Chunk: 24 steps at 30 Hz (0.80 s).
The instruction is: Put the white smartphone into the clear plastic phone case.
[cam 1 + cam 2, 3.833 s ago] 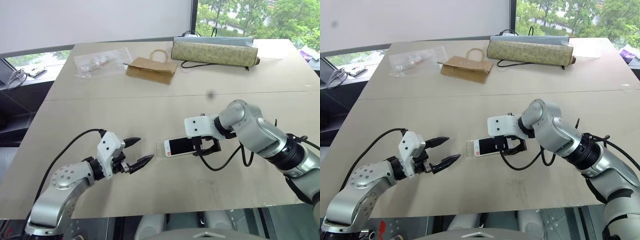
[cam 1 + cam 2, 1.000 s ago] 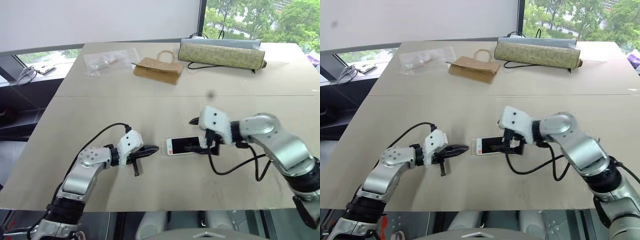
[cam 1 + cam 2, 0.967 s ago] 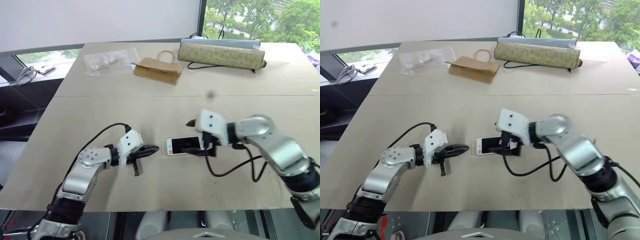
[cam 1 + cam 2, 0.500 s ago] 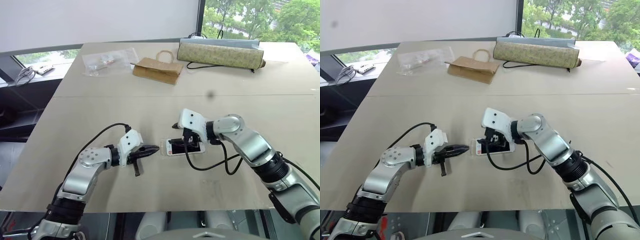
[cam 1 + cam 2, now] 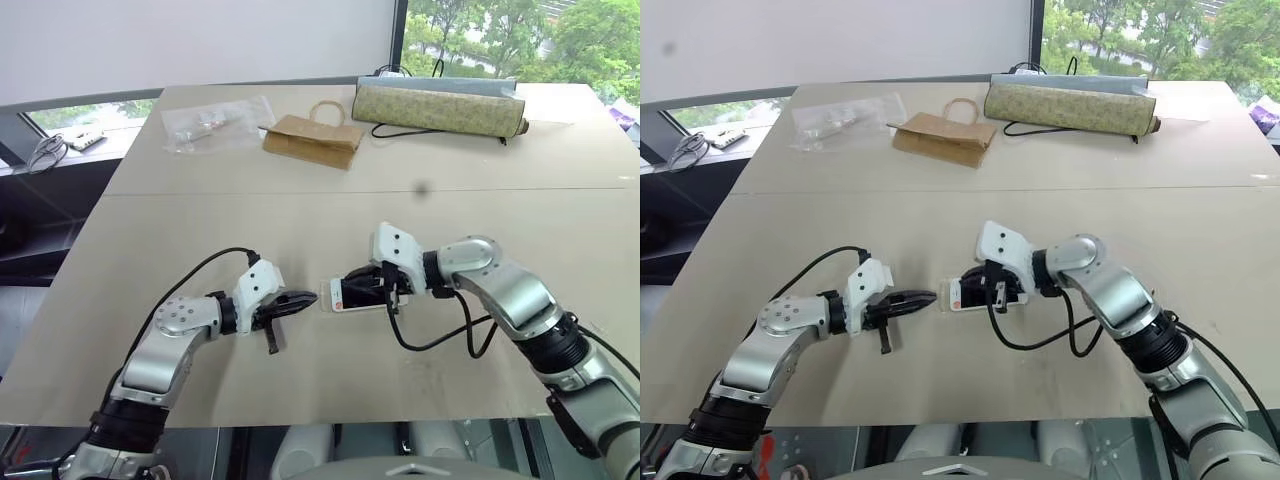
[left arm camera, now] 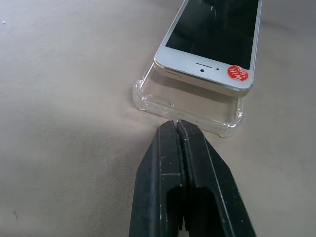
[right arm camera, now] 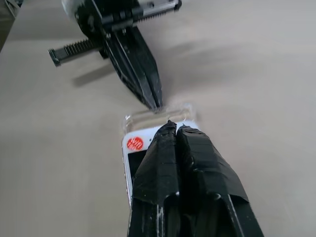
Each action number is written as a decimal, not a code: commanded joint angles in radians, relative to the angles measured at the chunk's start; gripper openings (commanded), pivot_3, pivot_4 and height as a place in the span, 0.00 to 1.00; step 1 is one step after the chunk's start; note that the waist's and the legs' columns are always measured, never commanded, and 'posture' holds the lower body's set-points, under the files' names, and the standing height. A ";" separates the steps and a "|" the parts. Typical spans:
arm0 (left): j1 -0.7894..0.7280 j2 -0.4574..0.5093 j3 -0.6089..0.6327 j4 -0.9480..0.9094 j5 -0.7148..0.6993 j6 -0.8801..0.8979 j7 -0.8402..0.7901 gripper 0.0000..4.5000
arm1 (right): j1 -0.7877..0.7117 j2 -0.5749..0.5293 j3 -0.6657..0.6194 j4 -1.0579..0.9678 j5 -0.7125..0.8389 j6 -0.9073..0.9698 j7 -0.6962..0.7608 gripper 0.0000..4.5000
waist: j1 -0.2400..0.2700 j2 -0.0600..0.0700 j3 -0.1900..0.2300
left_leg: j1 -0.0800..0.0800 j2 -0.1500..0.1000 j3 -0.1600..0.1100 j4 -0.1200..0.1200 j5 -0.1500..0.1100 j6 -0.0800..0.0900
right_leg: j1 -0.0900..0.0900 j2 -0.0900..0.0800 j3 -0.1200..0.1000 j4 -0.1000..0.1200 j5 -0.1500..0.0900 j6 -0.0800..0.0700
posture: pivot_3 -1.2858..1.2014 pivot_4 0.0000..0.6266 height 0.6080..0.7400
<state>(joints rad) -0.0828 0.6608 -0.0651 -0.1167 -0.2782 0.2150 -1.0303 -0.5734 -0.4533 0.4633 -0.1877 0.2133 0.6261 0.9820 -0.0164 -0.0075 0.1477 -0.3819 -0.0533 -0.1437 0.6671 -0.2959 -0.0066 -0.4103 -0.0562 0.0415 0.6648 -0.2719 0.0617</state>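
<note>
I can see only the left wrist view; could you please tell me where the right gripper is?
Observer: The right gripper is shut and sits over the phone's screen, tips near the sticker end.
Operator: Does it face the left gripper?
Observer: Yes, the left gripper points at it tip to tip, with the case's edge between them.
Operator: Anything else on the table?
Observer: A paper bag, a plastic bag and a roll lie at the far side.

Phone (image 5: 361, 293) lying only partly over its case (image 6: 187, 106) mid-surface (image 5: 300, 220), left gripper (image 5: 312, 297) at the case's left end, right gripper (image 5: 362, 283) over the phone, paper bag (image 5: 306, 137) far behind.
</note>
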 commanded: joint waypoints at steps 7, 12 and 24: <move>0.010 0.003 0.000 -0.054 -0.032 0.029 -0.014 0.00 | -0.019 0.000 0.058 0.040 -0.069 -0.090 0.041 0.01 | -0.001 0.000 0.000 | 0.000 0.000 0.000 0.000 0.000 0.000 | 0.000 0.000 0.000 0.000 0.000 0.000 | 0.52 0.24 1.00; 0.006 0.004 -0.001 -0.055 -0.035 0.033 -0.011 0.00 | -0.034 -0.017 0.127 0.081 -0.149 -0.097 0.053 0.01 | -0.001 0.000 0.000 | 0.000 0.000 0.000 0.000 0.000 0.000 | 0.000 0.000 0.000 0.000 0.000 0.000 | 0.52 0.24 1.00; 0.005 0.007 0.001 -0.066 -0.037 0.046 -0.010 0.00 | -0.048 -0.010 0.227 0.147 -0.259 -0.130 0.066 0.01 | -0.001 0.001 -0.007 | 0.002 0.000 0.000 0.000 0.000 0.000 | 0.000 0.001 0.000 0.001 0.000 0.000 | 0.52 0.24 1.00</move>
<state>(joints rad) -0.0760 0.6625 -0.0615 -0.1306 -0.3005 0.2628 -1.0300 -0.6492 -0.4513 0.6188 -0.0993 0.0110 0.4920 1.0420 -0.0177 -0.0063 0.1406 -0.3797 -0.0532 -0.1436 0.6669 -0.2959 -0.0066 -0.4100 -0.0557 0.0419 0.6655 -0.2719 0.0617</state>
